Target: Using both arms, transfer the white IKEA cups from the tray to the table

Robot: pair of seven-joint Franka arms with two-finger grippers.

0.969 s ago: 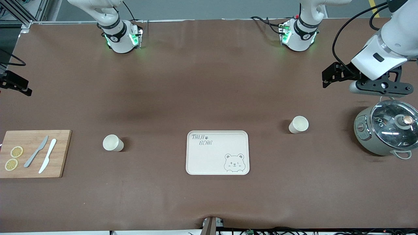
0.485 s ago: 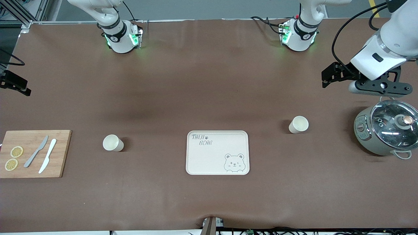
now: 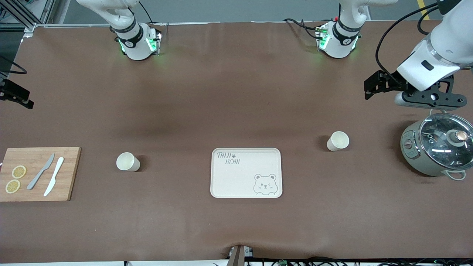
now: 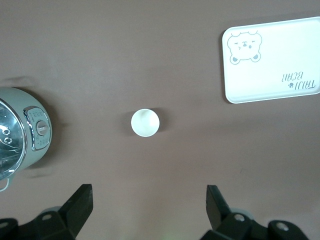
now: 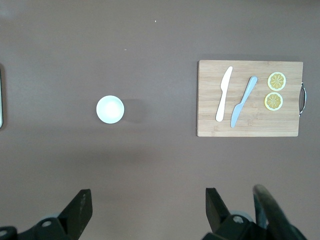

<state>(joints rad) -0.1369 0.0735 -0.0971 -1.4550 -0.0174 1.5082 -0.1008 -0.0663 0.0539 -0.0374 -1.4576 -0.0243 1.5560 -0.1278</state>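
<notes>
Both white cups already off the tray (image 3: pixel 246 173) — one cup (image 3: pixel 337 140) toward the left arm's end, directly under the left claw (image 4: pixel 149 207), wide open and empty. Other cup (image 3: pixel 128 162) under the right claw (image 5: pixel 148 209), likewise open, empty — both upright on the surface (image 3: pixel 236 92).

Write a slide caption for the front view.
Both white cups stand on the brown table, flanking the empty bear tray.

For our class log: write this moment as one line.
cups: on table | tray: empty | left hand: open | right hand: open
</notes>
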